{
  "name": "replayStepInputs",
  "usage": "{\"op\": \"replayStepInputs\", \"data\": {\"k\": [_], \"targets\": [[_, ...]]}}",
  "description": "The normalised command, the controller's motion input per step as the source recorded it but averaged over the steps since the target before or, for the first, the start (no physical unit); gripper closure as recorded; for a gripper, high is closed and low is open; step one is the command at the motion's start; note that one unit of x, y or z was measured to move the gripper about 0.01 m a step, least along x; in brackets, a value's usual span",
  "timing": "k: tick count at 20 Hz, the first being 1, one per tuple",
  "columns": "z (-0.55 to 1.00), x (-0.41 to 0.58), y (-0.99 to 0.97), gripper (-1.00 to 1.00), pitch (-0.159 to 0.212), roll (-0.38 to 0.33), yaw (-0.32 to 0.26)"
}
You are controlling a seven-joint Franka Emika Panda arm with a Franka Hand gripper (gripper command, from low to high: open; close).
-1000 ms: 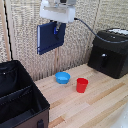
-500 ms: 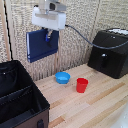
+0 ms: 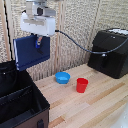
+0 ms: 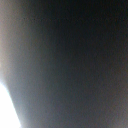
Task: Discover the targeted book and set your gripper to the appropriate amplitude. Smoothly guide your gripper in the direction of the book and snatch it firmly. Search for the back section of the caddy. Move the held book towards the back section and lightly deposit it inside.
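Looking across the exterior view, we see the white robot arm's end piece, the gripper [image 3: 37, 41], hanging high above the pale wooden plank worktop [image 3: 95, 105], its short dark fingers [image 3: 37, 44] clenched on the top edge of the thin dark navy-blue rectangular hardcover book [image 3: 31, 52]. The book hangs in the air with its broad face toward the camera, slightly tilted, well clear of the worktop. It sits above and just toward the exterior view's right of the large black fabric box-like caddy [image 3: 20, 100], which fills the lower corner on the exterior view's left with its top open and its rigid edges showing; we cannot make out the inner dividers clearly here. On the worktop near the middle we find a small round blue bowl [image 3: 62, 77], and just beside it, toward the exterior view's right, a red plastic cup [image 3: 82, 85] standing upright; the two are close but they do not touch. Farther toward the exterior view's right stands a black boxy machine with a front handle [image 3: 110, 52], and a dark cable [image 3: 75, 45] arcs from the arm past the front of it and out of view. Behind everything runs a woven beige wall [image 3: 85, 20]. The wrist view gives us only a dark blur with a pale patch at one corner.
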Motion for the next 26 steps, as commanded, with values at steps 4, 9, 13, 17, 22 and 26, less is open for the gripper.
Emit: {"op": "replayStepInputs", "data": {"k": [4, 9, 13, 17, 22, 26], "targets": [[0.79, 0.235, 0.78, 1.00, 0.026, 0.035, -0.036], [0.78, 0.257, 0.79, 1.00, 0.032, 0.030, -0.032], [0.65, 0.301, 0.82, 1.00, 0.054, 0.026, -0.027], [0.34, 0.371, 0.80, 1.00, 0.086, 0.020, -0.031], [-0.17, 0.529, 0.64, 1.00, 0.077, -0.018, -0.031], [-0.32, 0.426, 0.43, 1.00, 0.065, -0.066, -0.001]]}}
